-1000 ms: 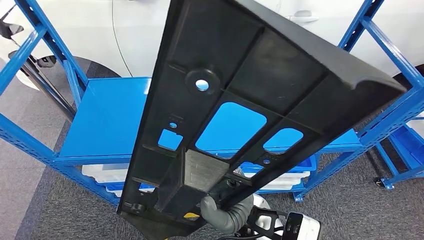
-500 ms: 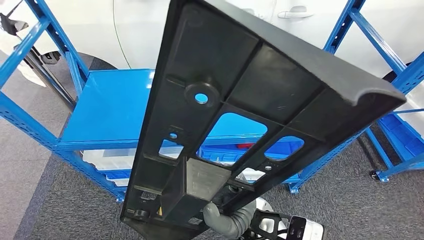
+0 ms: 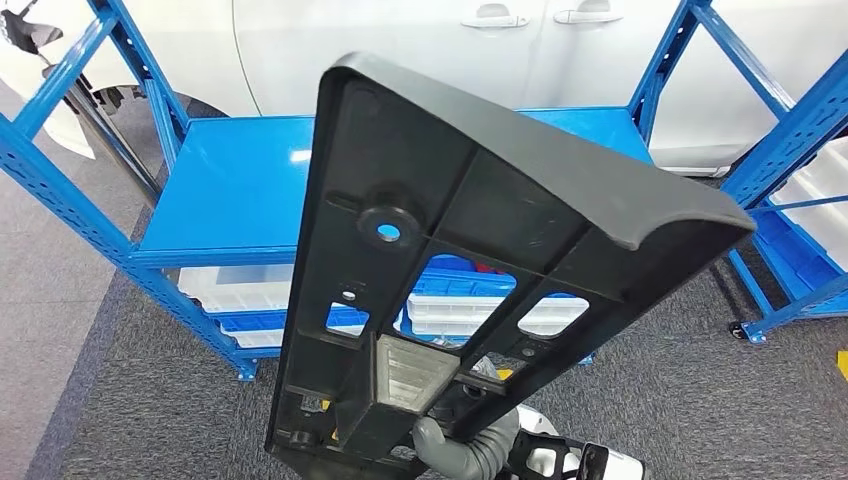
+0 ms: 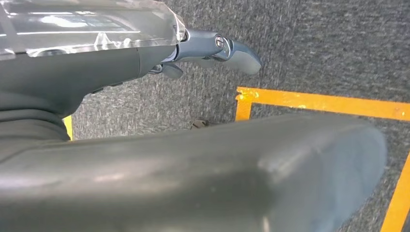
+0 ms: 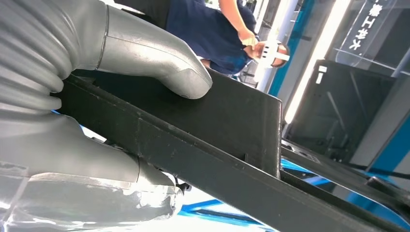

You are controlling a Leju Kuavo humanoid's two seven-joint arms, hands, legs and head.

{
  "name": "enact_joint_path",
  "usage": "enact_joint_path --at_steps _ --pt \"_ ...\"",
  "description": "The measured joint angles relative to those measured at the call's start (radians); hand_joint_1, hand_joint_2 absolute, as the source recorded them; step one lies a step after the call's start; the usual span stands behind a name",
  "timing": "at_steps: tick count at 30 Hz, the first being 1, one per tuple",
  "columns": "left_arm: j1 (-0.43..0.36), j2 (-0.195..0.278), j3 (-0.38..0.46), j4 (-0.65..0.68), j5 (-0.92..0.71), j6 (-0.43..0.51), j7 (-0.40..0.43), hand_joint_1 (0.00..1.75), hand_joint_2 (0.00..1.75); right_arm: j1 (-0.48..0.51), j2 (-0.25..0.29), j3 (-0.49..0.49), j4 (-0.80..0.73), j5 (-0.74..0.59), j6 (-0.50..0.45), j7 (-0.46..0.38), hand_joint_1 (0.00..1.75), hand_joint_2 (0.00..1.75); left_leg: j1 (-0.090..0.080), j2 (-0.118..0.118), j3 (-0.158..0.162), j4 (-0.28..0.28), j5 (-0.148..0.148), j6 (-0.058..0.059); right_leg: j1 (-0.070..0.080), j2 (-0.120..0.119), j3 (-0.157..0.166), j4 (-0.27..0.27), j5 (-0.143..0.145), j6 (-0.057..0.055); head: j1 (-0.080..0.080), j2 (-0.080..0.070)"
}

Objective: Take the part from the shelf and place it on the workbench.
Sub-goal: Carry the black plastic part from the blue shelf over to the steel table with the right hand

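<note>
Gripping black part (image 3: 470, 260) at lower end, right hand (image 5: 96, 96), tilted upward

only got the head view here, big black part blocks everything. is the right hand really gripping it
Observer: Yes. In the right wrist view the right hand clamps an edge of the part, thumb on one face, fingers on the other.
Operator: and the left hand
Observer: The left wrist view shows the left hand open and empty, over grey carpet.
Operator: anything on the floor
Observer: Orange tape lines on the carpet under the left hand.
Operator: anyone near
Observer: A person in a dark blue top stands beyond the part.
</note>
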Motion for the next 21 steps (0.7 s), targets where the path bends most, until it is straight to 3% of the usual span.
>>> enact_joint_path --at_steps 3,4,6,8,9,10,11,13,15,16,18,19,21 --pt "0.0 0.0 0.0 0.0 -0.004 0.006 0.001 0.0 0.0 0.004 -0.008 -0.001 -0.005 0.004 -0.016 0.0 1.75 1.75 0.002 -0.001 -0.004 -0.002 0.017 -0.018 0.003 -0.001 -0.001 -0.024 0.009 -0.022 0.0 0.0" --pt "0.001 0.0 0.0 0.0 -0.006 0.007 0.001 0.0 0.0 0.004 -0.009 -0.001 -0.006 0.005 -0.023 0.0 1.75 1.75 0.003 -0.002 -0.01 0.008 0.004 -0.023 0.002 -0.002 -0.007 -0.026 0.019 -0.031 0.0 0.0" --pt "0.001 0.001 0.0 0.0 -0.01 0.005 0.002 0.0 0.0 0.004 -0.013 -0.001 -0.008 0.009 -0.034 0.0 1.75 1.75 0.005 -0.003 -0.036 0.082 -0.072 -0.031 -0.001 -0.006 -0.026 -0.03 0.041 -0.045 0.0 0.0" --pt "0.001 0.001 0.0 0.0 -0.012 0.0 0.002 0.0 0.0 0.005 -0.016 -0.001 -0.009 0.012 -0.038 0.0 1.75 1.75 0.005 -0.003 -0.072 0.213 -0.164 -0.038 0.002 -0.006 -0.051 -0.029 0.06 -0.051 0.0 0.0" --pt "0.001 0.001 0.0 0.0 -0.012 -0.002 0.002 0.0 0.0 0.006 -0.018 -0.001 -0.009 0.013 -0.038 0.0 1.75 1.75 0.005 -0.003 -0.079 0.264 -0.182 -0.039 0.004 -0.007 -0.065 -0.027 0.07 -0.051 0.0 0.0" --pt "0.001 0.001 0.0 0.0 -0.013 -0.003 0.002 0.0 0.0 0.007 -0.02 -0.001 -0.009 0.014 -0.038 0.0 1.75 1.75 0.005 -0.003 -0.072 0.286 -0.178 -0.039 0.005 -0.007 -0.079 -0.024 0.079 -0.051 0.0 0.0" --pt "0.0 0.001 0.0 0.0 -0.013 -0.004 0.002 0.0 0.0 0.007 -0.022 -0.001 -0.009 0.014 -0.038 0.0 1.75 1.75 0.005 -0.003 -0.047 0.272 -0.157 -0.037 0.007 -0.007 -0.093 -0.021 0.087 -0.049 0.0 0.0" --pt "-0.002 0.001 0.0 0.0 -0.013 -0.005 0.002 0.0 0.0 0.007 -0.024 -0.001 -0.01 0.014 -0.036 0.0 1.75 1.75 0.004 -0.003 0.054 0.15 -0.116 -0.027 0.009 -0.006 -0.115 -0.014 0.102 -0.045 0.0 0.0" --pt "-0.005 0.001 0.0 0.0 -0.011 -0.005 -0.001 0.0 0.0 0.006 -0.025 -0.001 -0.012 0.014 -0.032 0.0 1.75 1.75 -0.002 -0.004 0.144 0.016 -0.118 -0.015 0.011 -0.007 -0.126 -0.009 0.116 -0.036 0.0 0.0" --pt "-0.007 0.001 0.0 0.0 -0.009 -0.005 -0.002 0.0 0.0 0.004 -0.026 -0.001 -0.013 0.014 -0.028 0.0 1.75 1.75 -0.006 -0.004 0.163 -0.017 -0.125 -0.01 0.011 -0.007 -0.129 -0.009 0.122 -0.03 0.0 0.0" --pt "-0.006 0.001 0.002 0.0 -0.006 -0.003 -0.005 0.0 0.0 -0.001 -0.027 -0.001 -0.013 0.013 -0.018 0.0 1.75 1.75 -0.008 -0.003 0.159 -0.032 -0.116 0.001 0.009 -0.008 -0.132 -0.009 0.134 -0.017 0.0 0.0" --pt "-0.006 0.0 0.003 0.0 -0.003 -0.001 -0.004 0.0 0.0 -0.003 -0.028 -0.001 -0.013 0.012 -0.012 0.0 1.75 1.75 -0.007 -0.001 0.153 -0.035 -0.107 0.008 0.007 -0.006 -0.138 -0.002 0.124 -0.011 0.0 0.0" --pt "-0.006 0.0 0.008 0.001 0.003 0.01 0.01 0.0 0.0 -0.01 -0.029 0.0 -0.013 0.006 0.002 0.0 1.75 1.75 -0.003 0.004 0.131 -0.04 -0.083 0.021 0.003 -0.003 -0.166 0.064 0.054 0.0 0.0 0.0"
